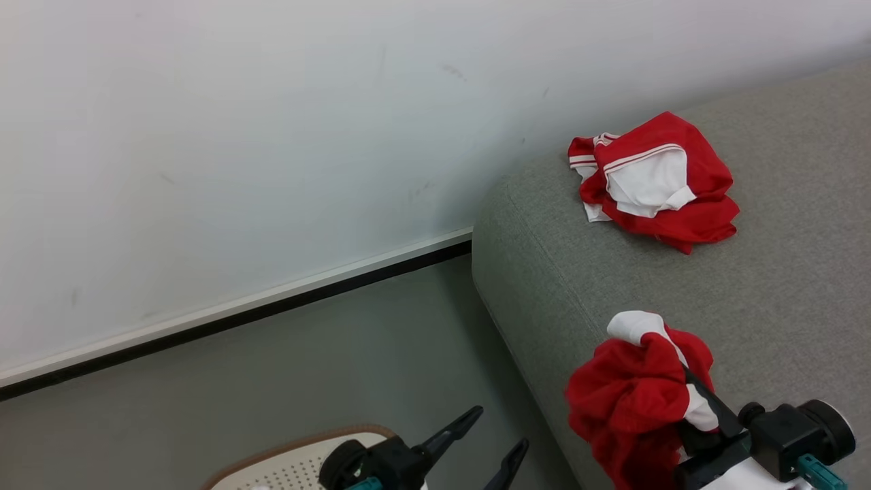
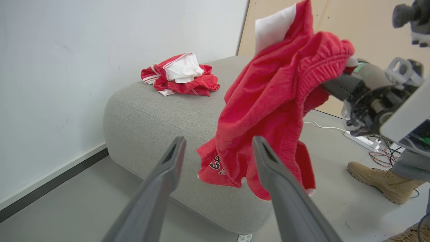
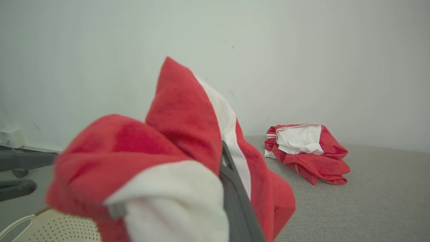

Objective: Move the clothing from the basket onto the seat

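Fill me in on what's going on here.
The robot is moving clothes from a laundry basket to a grey sofa. Its right gripper is shut on a bunched red-and-white sports garment, held in the air by the sofa's near edge and not yet set down. Another red-and-white garment lies crumpled on the sofa near the wall. The left gripper is open and empty above the laundry basket. A person's boot stands on the floor nearby.
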Tool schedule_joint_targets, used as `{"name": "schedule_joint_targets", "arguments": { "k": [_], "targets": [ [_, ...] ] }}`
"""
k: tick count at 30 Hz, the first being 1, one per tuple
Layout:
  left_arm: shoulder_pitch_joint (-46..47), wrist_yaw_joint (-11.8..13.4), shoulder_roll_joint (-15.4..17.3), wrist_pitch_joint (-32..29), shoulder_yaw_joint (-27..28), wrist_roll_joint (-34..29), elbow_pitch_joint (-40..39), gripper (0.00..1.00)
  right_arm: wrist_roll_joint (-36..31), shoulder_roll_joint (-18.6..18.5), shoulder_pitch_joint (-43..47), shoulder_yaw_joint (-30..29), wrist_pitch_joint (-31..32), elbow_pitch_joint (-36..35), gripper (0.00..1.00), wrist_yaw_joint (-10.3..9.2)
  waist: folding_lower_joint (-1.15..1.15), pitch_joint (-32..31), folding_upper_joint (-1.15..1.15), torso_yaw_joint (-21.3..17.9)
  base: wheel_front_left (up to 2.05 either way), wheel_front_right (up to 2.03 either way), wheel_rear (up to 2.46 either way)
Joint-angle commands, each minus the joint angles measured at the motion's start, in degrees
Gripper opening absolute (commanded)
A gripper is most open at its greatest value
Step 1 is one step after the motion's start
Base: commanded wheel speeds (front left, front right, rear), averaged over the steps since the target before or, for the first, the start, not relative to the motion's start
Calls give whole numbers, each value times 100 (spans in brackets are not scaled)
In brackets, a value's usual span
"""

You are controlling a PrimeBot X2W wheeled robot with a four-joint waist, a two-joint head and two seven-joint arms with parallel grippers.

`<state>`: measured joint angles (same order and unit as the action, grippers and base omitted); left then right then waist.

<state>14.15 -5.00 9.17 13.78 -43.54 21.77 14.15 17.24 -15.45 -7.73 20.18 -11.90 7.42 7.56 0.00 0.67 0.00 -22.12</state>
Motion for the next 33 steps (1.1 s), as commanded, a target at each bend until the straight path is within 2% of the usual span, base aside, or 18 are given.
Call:
{"name": "schedule_joint_targets", "arguments": {
  "k": [1,8,16,22,28,33],
  "targets": [
    [54,-8,-10,46,-17,-24,40,100,10,-20,-13,-102,3,-37,0,-14,0,57,0,44,0,0,0],
    [198,-6,37,21,-29,-74,83,100,-13,-85,-441,-464,-46,-26,0,-14,0,425,0,323,0,0,0],
    [710,7,167,-85,19,-250,-18,100,-1,-520,-2053,-1252,-117,286,0,-14,0,1434,0,860,0,0,0],
    [1209,24,156,-75,90,-369,-53,100,-55,-1109,-3660,-1976,53,839,0,-14,0,2220,0,1367,0,0,0],
    [1509,56,65,-21,100,-462,-44,100,-279,-2037,-5204,-2688,356,1724,0,-14,0,2767,0,1831,0,0,0],
    [1579,97,38,30,104,-518,-51,100,-583,-2628,-5942,-3128,474,2692,0,-14,0,3075,0,2076,0,0,0]
  ]
}}
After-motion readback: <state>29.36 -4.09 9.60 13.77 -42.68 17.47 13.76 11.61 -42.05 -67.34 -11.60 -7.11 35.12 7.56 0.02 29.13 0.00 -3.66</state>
